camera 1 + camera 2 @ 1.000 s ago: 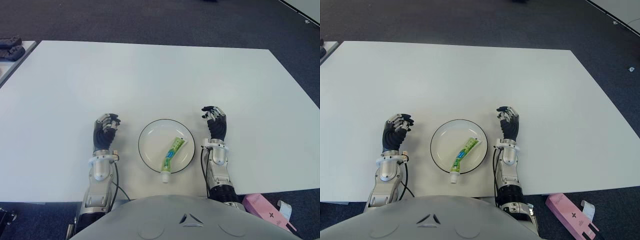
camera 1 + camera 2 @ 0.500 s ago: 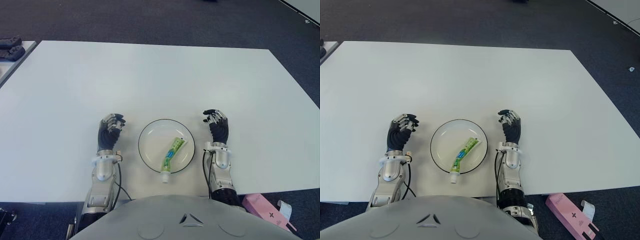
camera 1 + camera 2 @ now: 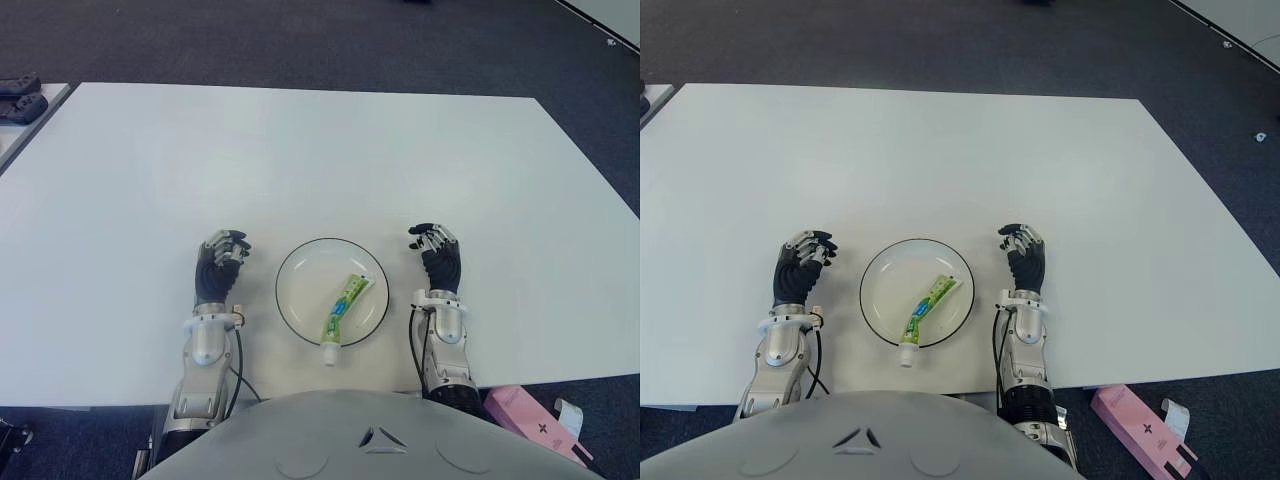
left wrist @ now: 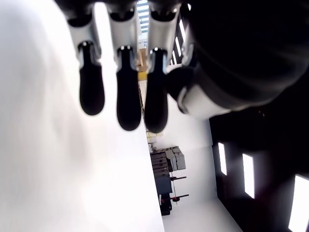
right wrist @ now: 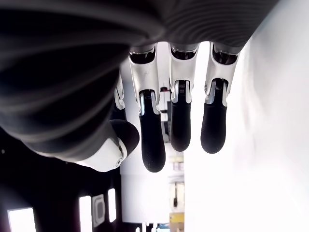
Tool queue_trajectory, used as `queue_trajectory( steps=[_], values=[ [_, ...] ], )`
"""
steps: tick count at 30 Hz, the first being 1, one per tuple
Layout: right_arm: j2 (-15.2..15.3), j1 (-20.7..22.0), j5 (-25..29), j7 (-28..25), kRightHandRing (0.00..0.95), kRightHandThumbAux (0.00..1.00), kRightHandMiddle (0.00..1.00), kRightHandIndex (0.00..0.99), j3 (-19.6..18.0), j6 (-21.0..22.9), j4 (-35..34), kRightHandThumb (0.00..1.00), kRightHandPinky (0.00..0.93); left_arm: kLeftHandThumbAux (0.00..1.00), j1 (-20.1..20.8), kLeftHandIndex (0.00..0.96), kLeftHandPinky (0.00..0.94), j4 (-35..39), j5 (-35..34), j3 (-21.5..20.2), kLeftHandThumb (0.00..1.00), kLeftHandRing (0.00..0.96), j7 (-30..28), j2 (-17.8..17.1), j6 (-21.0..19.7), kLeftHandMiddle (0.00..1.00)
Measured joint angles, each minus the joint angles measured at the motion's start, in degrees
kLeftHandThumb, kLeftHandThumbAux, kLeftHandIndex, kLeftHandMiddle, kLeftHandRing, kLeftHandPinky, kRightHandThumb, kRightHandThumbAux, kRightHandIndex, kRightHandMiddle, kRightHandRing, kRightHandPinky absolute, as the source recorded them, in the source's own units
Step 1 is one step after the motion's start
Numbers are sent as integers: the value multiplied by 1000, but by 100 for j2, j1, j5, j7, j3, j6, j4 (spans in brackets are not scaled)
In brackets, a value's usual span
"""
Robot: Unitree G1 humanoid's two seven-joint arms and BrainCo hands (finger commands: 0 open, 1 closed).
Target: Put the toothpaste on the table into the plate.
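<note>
Since the toothpaste already lies inside the plate — slanted, with its white cap poking over the near rim — the task looks essentially done. The plate sits on the white table just in front of the robot's body. The left hand shows just to the plate's left and the right hand just to its right, both apart from it; in each wrist view the fingers hang loosely curled and hold nothing. Little seems left — perhaps nudging the tube fully inside the rim, if that matters.
</note>
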State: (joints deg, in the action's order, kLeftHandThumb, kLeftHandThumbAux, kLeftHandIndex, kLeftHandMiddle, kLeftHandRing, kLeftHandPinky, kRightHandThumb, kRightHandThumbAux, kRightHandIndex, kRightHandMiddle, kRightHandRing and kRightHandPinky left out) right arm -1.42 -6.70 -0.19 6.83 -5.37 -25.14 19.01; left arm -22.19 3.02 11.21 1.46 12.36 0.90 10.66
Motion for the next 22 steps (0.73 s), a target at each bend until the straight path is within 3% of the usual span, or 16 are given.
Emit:
queue_trajectory(
  steps=[22],
  values=[
    [626,-254,-992,85,459,728,470,426,214,148,-421,703,466,722,-136,429,543,-1,-1,75,704,520,0,69,200,507]
  ],
)
